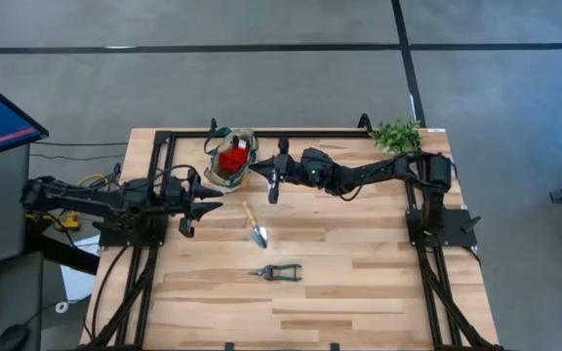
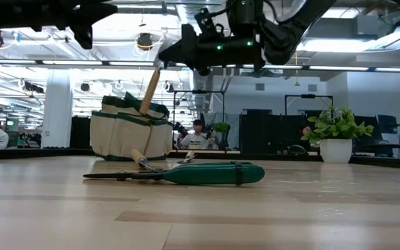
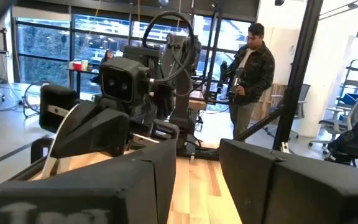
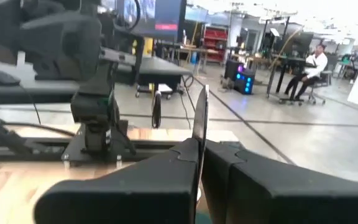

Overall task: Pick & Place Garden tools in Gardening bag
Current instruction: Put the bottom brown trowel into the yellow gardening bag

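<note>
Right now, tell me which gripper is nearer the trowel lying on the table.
Left. The right gripper hangs beside the gardening bag, just past the handle end of the trowel. The left gripper sits closer, just left of the trowel's handle end.

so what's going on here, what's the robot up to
It's packing garden tools into the gardening bag. The right end effector is beside the bag, pinching a thin, flat tool. The left end effector waits open at the table's left. A red piece is already in the bag; a trowel and pruning shears remain on the table.
</note>
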